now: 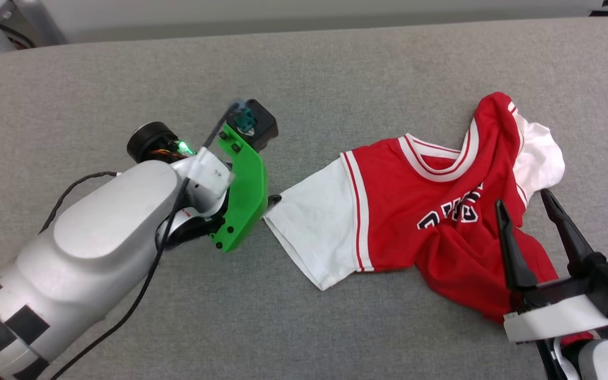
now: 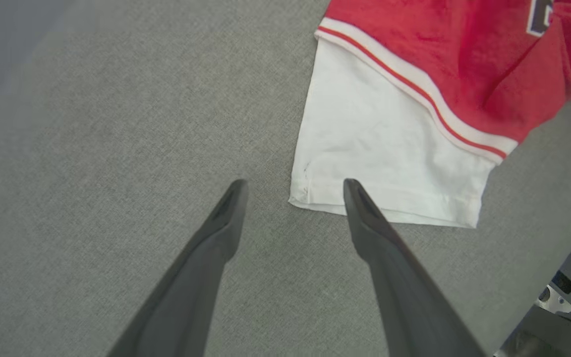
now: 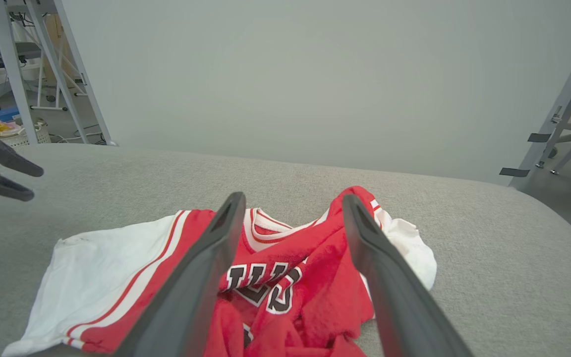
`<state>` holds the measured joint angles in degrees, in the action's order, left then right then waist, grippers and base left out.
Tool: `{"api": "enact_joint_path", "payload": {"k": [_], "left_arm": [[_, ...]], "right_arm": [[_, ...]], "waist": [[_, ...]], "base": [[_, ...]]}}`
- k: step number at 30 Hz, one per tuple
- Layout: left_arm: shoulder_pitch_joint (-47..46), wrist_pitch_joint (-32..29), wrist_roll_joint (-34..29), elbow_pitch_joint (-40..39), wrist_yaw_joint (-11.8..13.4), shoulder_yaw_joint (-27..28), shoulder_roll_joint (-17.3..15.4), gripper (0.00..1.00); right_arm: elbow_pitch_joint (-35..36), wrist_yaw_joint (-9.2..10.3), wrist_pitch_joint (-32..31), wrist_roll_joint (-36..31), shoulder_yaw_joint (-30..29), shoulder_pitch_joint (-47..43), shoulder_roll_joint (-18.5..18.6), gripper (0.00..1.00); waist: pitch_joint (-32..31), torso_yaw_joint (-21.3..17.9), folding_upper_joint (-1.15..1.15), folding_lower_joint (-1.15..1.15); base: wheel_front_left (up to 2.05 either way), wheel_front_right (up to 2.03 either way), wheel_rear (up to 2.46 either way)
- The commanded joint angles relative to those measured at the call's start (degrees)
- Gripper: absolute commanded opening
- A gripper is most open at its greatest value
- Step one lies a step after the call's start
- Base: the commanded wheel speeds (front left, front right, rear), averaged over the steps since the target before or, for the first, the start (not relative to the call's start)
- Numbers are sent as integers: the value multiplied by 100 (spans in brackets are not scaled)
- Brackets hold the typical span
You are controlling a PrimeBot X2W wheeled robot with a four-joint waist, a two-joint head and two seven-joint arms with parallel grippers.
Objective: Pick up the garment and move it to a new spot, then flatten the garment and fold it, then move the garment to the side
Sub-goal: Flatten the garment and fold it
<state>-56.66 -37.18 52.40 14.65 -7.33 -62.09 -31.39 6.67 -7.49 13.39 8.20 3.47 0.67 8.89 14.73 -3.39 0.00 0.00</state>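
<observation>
The garment (image 1: 430,211) lies crumpled on the grey padded table (image 1: 335,68), red with black letters. One white sleeve (image 1: 314,227) is spread flat toward the left, and the other is bunched at the far right. My left gripper (image 2: 294,186) is open and hovers at that flat sleeve's (image 2: 389,148) hem corner; one fingertip (image 2: 357,196) overlaps the hem. In the head view a green bracket hides most of the left gripper (image 1: 272,200). My right gripper (image 1: 524,200) is open above the garment's rumpled right part (image 3: 275,277), holding nothing, and its jaws (image 3: 293,198) stand wide apart.
A black cable (image 1: 145,279) runs along my left forearm. The table's far edge (image 3: 315,166) meets a pale wall. Metal frame legs (image 3: 563,99) stand off the table's right side, and more frames and a basket (image 3: 23,134) off its left.
</observation>
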Motion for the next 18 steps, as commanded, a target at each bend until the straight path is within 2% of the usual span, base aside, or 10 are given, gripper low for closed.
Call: {"api": "enact_joint_path", "payload": {"k": [1, 8, 12, 16, 17, 18], "left_arm": [[-367, -117, 182, 257, -15, -451, 76, 100], [-691, -74, 213, 803, -15, -1035, 295, 100], [-545, -216, 15, 1000, -15, -1115, 318, 100], [-220, -459, -237, 845, -15, -1123, 321, 100], [-170, -479, -306, 776, -15, -1124, 304, 45], [-139, -477, -366, 724, -15, -1124, 285, 4]], "right_arm": [[-86, 0, 70, -38, 65, 245, 22, 100], [-247, 0, 128, -46, 146, 542, -25, 100], [-324, 0, 147, -45, 155, 684, -39, 100], [-374, 0, 156, -40, 113, 762, -47, 100], [-384, 0, 157, -41, 92, 769, -47, 100], [-387, 0, 158, -44, 71, 773, -49, 100]], "waist": [[298, -184, 0, 0], [634, -355, 0, 0], [754, -438, 0, 0], [789, -464, 0, 0], [781, -453, 0, 0], [766, -436, 0, 0]], "base": [[0, 0, 0], [0, 0, 0], [0, 0, 0], [0, 0, 0], [0, 0, 0], [0, 0, 0]]}}
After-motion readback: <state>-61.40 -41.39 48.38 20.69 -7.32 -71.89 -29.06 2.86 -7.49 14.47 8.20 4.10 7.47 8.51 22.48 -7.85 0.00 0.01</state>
